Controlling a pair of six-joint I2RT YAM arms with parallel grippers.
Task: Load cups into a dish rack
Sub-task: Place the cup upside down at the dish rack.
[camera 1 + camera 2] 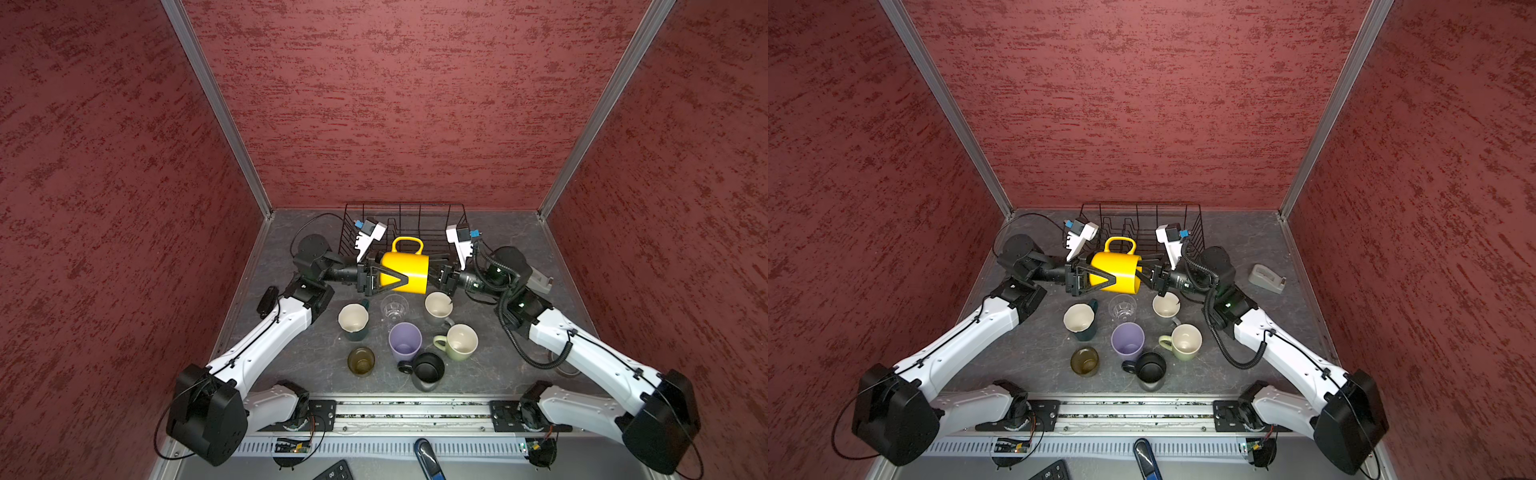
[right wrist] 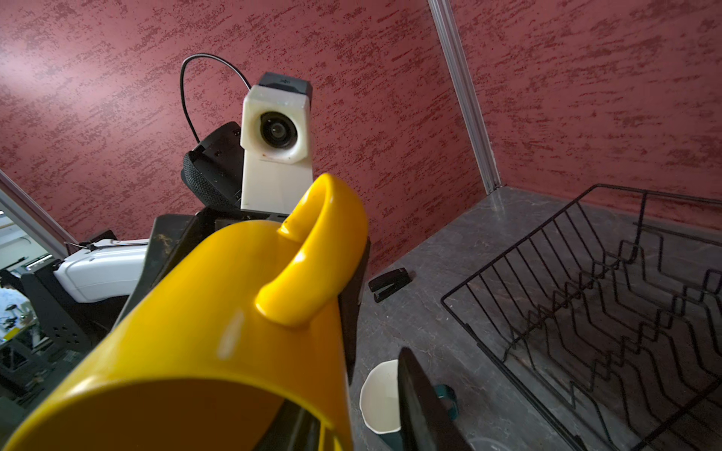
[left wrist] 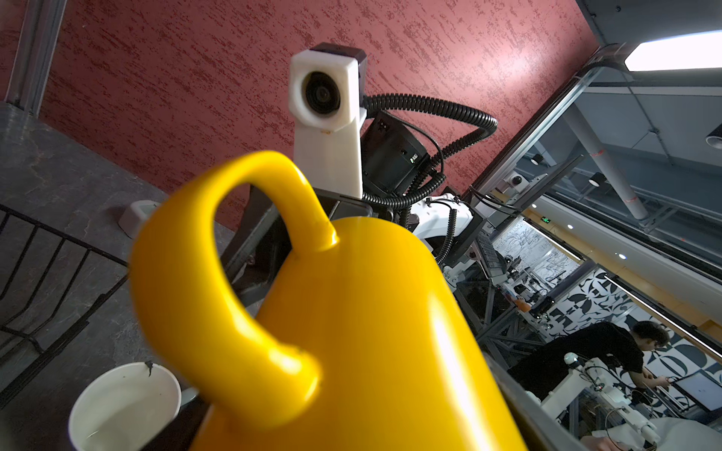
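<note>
A yellow mug (image 1: 405,270) (image 1: 1117,272) hangs on its side in front of the black wire dish rack (image 1: 405,212) (image 2: 586,273), handle toward the rack. My left gripper (image 1: 397,274) is shut on the mug's body at its base end. My right gripper (image 1: 434,272) (image 2: 355,421) straddles the mug's rim, one finger inside and one outside with a gap, so it is open. Standing on the table nearer the front are a teal mug (image 1: 353,320), clear glass (image 1: 394,307), grey mug (image 1: 438,307), lilac tumbler (image 1: 405,340), pale green mug (image 1: 459,340), amber glass (image 1: 360,360) and black mug (image 1: 428,368).
A grey tape dispenser (image 1: 1266,278) lies at the right of the table. A black stapler (image 1: 267,299) lies by the left wall. Red walls close the table on three sides, and the rack stands against the back wall.
</note>
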